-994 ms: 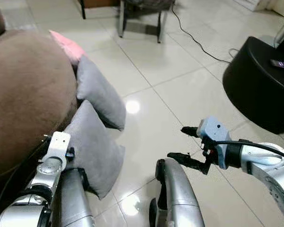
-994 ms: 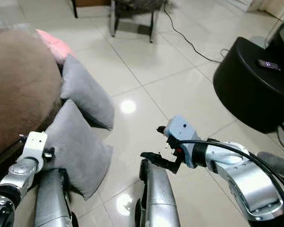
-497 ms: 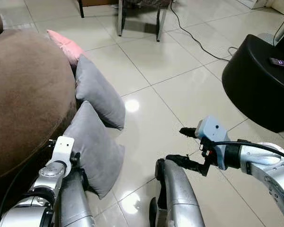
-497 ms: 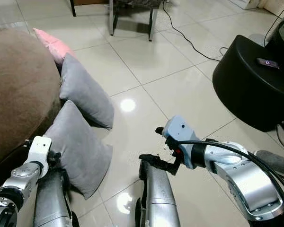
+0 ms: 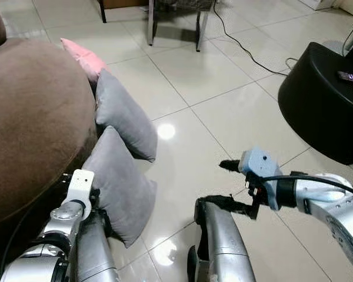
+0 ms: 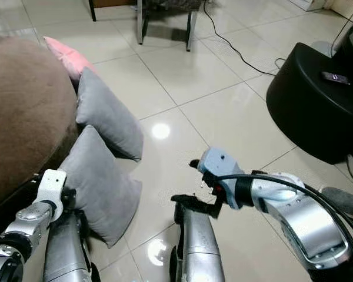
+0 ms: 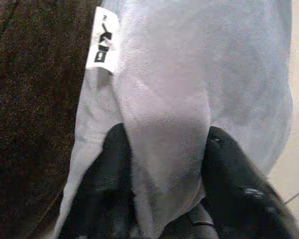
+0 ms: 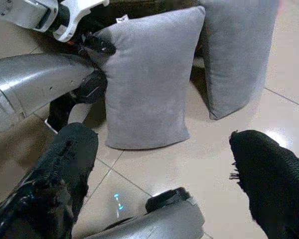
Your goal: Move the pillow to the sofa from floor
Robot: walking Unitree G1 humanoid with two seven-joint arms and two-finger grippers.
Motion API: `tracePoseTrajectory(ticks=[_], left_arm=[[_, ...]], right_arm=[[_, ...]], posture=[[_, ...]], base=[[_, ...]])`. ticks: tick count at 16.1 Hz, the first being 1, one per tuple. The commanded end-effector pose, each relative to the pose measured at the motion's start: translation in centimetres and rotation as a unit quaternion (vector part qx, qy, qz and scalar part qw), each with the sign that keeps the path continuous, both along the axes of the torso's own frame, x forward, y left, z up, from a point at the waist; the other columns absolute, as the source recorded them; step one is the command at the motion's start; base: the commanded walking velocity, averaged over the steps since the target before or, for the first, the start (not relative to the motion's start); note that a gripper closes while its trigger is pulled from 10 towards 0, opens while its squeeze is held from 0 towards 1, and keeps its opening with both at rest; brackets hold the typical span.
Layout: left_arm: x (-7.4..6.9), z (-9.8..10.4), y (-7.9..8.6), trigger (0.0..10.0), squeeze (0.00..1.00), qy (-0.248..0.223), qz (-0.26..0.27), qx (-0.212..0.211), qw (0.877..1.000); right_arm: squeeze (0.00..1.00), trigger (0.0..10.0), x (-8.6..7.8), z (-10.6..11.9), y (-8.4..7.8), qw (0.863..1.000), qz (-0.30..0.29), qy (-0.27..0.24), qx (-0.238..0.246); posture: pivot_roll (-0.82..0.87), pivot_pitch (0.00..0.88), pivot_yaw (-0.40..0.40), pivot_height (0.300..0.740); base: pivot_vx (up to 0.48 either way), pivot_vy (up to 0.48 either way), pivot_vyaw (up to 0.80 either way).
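Two grey pillows lean against the brown sofa (image 5: 29, 123) on the tiled floor (image 5: 223, 106), and the left end effector (image 7: 162, 199) now has the nearer pillow (image 5: 120, 188) by its edge. The left wrist view shows a fold of grey fabric pinched between the two black fingers (image 7: 109, 179), right below the little white tag (image 7: 102, 42), so I'd call that a real grip. The pillow itself is still on the floor, propped on the sofa's side and touching the farther grey pillow (image 5: 123, 117). A pink cushion (image 5: 82, 56) pokes out further along.

Compared with a second ago, the left arm has moved a bit to the right, into the pillow's edge, so the white wrist block sits closer to the fabric. Pillow shape and position look the same, so no lift yet. The whole view also shifted slightly, which is just the head moving.

The right end effector (image 5: 226, 185) hangs out over bare tile with its fingers spread wide, holding nothing; it drifted a touch lower and toward the robot.

My guess is that next comes lifting and swinging it up onto the seat. With only a pinch of fabric held, it could slip.
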State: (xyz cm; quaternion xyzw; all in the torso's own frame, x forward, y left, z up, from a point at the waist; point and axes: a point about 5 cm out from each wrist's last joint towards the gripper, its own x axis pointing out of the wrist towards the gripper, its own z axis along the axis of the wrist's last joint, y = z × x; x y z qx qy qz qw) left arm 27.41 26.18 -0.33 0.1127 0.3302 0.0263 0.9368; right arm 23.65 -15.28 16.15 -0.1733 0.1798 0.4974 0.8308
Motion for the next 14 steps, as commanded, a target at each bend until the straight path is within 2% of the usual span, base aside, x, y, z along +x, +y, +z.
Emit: tracePoseTrajectory(ticks=[1,6,7,14], left_arm=[[-0.4,-0.6,-0.6,0.0,0.00,0.012,-0.003,-0.021,1.000],[-0.3,-0.5,-0.5,0.0,0.00,0.004,0.009,-0.022,1.000],[-0.2,-0.4,-0.4,0.0,0.00,0.003,0.027,-0.023,0.999],[0.1,-0.2,-0.4,0.0,0.00,-0.001,0.036,0.010,0.999]], right_arm=[[0.00,10.0,0.2,-0.3,0.0,1.000,-0.001,0.000,-0.005],[0.00,10.0,0.8,-0.6,0.4,1.000,-0.005,-0.007,-0.002],[0.00,10.0,1.1,-0.7,0.6,1.000,-0.005,-0.012,0.000],[0.00,10.0,1.7,-1.0,0.9,1.000,-0.004,-0.020,0.005]], posture=[[-0.21,0.107,-0.088,0.515],[-0.19,0.087,-0.078,0.515],[-0.18,0.079,-0.073,0.515],[-0.18,0.069,-0.068,0.515]], base=[[0.000,0.000,0.00],[0.000,0.000,0.00],[0.000,0.000,0.00],[0.000,0.000,0.00]])
